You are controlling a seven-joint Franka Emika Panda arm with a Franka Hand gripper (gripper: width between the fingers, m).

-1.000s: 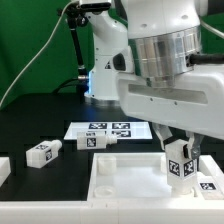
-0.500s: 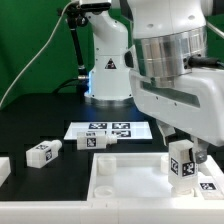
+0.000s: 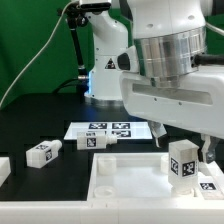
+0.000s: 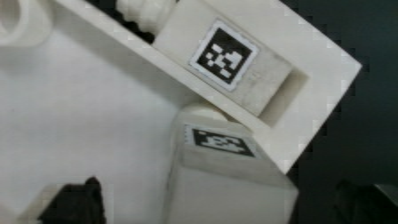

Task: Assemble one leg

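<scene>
off past the tray's (image 3: 125,196) side on the exterior view's left, a cut-off white part (image 3: 3,170) sits at the picture's edge on the black surface (image 3: 35,125). closer to the tray, the 1st loose leg (image 3: 42,153) lies on its side with its tag facing the camera. just behind the tray's far rim lies the 2nd loose leg (image 3: 95,141), at the near edge of the marker board (image 3: 115,128), which lies flat behind the tray. on the tray's corner toward the exterior view's right, the upright leg (image 3: 182,163) stands with its tag to the camera. the jaws are spread wide, 1 finger on each side of it; the wrist view shows a gap at both dark tips. just beyond it, at the tray's edge, lies another tagged white part (image 3: 210,186).
</scene>
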